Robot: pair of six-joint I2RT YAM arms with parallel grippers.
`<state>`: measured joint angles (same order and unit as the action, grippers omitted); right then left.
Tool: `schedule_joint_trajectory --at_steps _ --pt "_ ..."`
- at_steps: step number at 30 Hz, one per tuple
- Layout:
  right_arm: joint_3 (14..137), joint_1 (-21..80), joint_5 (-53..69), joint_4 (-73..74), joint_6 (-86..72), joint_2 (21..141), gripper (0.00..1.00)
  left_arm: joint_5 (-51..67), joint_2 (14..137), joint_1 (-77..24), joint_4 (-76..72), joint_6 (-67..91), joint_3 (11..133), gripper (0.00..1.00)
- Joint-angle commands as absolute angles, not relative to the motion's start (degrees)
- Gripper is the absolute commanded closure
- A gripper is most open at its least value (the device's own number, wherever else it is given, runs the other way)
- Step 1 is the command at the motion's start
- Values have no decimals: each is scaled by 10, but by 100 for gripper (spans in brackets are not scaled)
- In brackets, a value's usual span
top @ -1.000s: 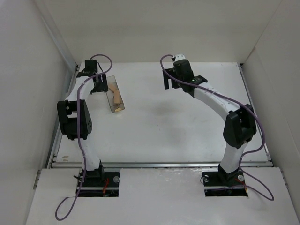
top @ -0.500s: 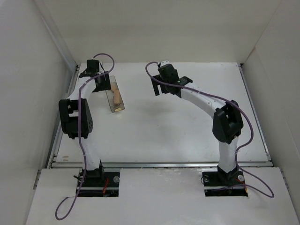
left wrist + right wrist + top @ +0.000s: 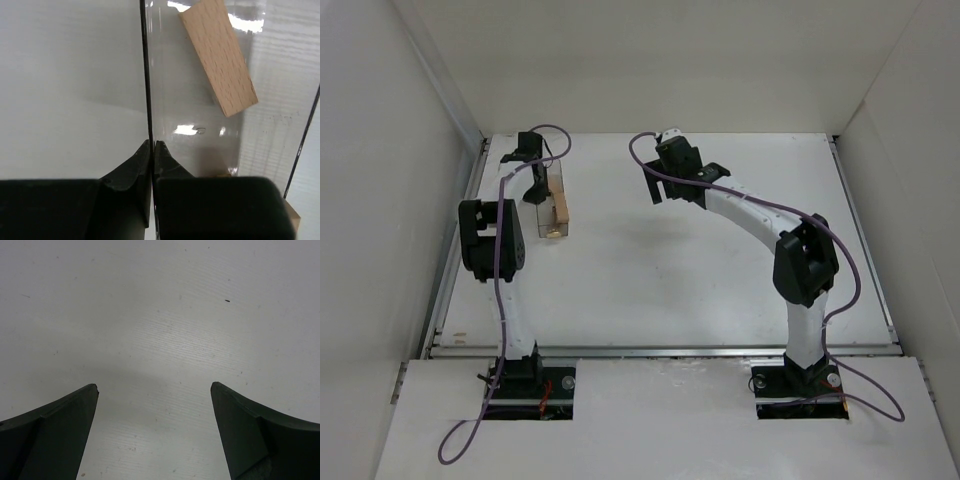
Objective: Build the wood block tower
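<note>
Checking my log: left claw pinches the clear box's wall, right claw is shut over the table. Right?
No: the right claw is open over the table, per the right wrist view. The left claw does pinch the wall of the clear box.

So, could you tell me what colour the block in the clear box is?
Light tan block, fine grain; best in left wrist view.
</note>
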<state>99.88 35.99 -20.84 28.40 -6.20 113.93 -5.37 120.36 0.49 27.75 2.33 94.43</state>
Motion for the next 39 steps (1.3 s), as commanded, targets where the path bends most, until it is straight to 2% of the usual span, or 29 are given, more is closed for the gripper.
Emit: schedule_joint_trajectory --at_steps 1,5,6,10,11,12,14,16,17,21,23,24,25,28,32,33,36,37,39 --pt "1004 361 -228 279 -56 1121 0 -169 1186 -13 280 -23 987 100" --pt "991 361 -235 267 -56 1108 0 -336 1198 -64 263 -127 999 100" --pt "983 361 -241 267 -56 1108 0 -410 1207 -95 250 -155 981 100" --pt "962 361 -251 261 -56 1093 0 -510 1207 -175 142 -277 879 100" --pt "962 361 -251 261 -56 1092 0 -511 1207 -189 135 -285 871 96" --pt "948 361 -257 261 -56 1086 0 -511 1207 -201 148 -285 871 81" --pt "935 361 -264 261 -62 1078 0 -493 1213 -228 177 -262 883 60" --pt "907 361 -264 255 -62 1059 0 -442 1213 -240 277 -220 921 41" --pt "907 361 -264 255 -62 1059 0 -413 1213 -246 278 -208 937 38" --pt "895 361 -275 250 -67 1047 0 -306 1182 -252 367 -174 980 36" --pt "889 361 -280 250 -67 1047 0 -269 1170 -258 393 -169 987 43" --pt "889 361 -280 250 -67 1047 0 -269 1163 -258 401 -163 987 43" --pt "889 361 -280 250 -67 1047 0 -263 1163 -258 411 -163 987 52" --pt "895 361 -280 250 -67 1047 0 -246 1158 -258 417 -149 980 55" --pt "895 361 -287 250 -67 1047 0 -220 1134 -258 430 -119 989 43" --pt "889 361 -281 250 -67 1040 0 -209 1126 -258 430 -119 994 29" --pt "872 349 -258 237 -72 1024 0 -171 1098 -253 412 -105 1013 4" --pt "872 349 -251 237 -72 1018 0 -166 1092 -244 404 -105 1013 0" --pt "867 344 -236 237 -77 1018 0 -160 1086 -229 391 -98 1002 0"
